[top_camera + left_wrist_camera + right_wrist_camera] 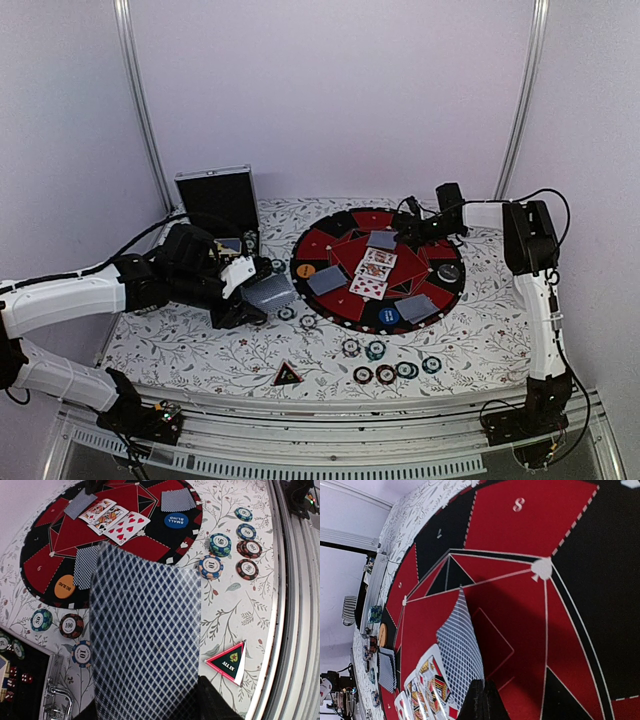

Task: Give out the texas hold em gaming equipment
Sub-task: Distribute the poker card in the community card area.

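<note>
My left gripper (245, 300), clamped on one face-down card (145, 630) held above the surface (480, 340), sits just left of the mat (345, 232), card's long axis pointing matward; my right gripper (479, 702), closed, is at the mat's far side.

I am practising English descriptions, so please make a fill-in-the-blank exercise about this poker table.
1. The left hand holds a playing ____.
2. The blue button reads SMALL ____.
3. ____ face-up cards lie in the middle of the mat.
4. The triangle reads ALL ____.
Missing words: card; BLIND; Three; IN.
</note>
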Controlling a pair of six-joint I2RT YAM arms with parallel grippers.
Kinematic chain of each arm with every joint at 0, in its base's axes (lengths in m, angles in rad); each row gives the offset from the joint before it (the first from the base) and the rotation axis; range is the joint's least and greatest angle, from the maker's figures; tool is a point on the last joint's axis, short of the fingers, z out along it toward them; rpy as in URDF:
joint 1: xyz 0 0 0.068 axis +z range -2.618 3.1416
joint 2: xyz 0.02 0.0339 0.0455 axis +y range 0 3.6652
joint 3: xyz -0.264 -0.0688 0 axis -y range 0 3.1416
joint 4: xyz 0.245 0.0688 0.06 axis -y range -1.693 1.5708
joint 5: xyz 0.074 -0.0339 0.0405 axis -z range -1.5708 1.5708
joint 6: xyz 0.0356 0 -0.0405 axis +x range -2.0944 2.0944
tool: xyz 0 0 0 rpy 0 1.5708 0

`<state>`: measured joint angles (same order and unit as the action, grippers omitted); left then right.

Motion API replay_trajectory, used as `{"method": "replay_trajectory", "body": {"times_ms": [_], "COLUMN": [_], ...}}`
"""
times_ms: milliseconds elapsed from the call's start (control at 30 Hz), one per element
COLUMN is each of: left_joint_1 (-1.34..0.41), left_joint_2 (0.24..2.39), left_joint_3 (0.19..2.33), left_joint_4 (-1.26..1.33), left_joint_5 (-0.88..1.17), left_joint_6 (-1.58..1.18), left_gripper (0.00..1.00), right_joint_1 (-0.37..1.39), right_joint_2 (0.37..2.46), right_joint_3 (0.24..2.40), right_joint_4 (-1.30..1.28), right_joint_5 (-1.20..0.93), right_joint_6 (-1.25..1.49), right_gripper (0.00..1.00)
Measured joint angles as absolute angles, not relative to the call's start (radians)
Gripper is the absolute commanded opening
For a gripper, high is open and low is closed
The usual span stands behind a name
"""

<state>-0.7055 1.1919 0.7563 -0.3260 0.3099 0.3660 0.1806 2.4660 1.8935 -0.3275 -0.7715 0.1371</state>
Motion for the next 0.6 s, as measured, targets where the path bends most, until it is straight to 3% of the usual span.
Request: {"method": "replay_trajectory", "body": {"times_ms": [367, 400, 500, 600], "left_joint_1": [-0.706, -0.706, -0.706, -0.706], "left_joint_2": [1.192, 1.192, 1.192, 1.192], "left_joint_3": [0.756, 0.756, 0.756, 0.756], "left_joint_4": [-0.326, -0.326, -0.326, -0.326], "left_joint_5": [0.310, 0.310, 0.310, 0.310], "left_joint_6": [0.366, 0.366, 0.366, 0.366], "left_gripper": [0.46, 0.46, 0.46, 0.46], "right_joint_1": [0.169, 0.169, 0.169, 0.170], "right_joint_2": [2.523, 2.523, 2.523, 2.523], "right_joint_3": [1.942, 1.944, 1.952, 1.977], "right_joint_4": [-0.405, -0.411, -0.427, -0.453], "right_joint_5": [-0.793, -0.791, -0.786, -0.779], "right_joint_6": [0.110, 0.106, 0.091, 0.083], "right_gripper": [0.02, 0.05, 0.28, 0.42]}}
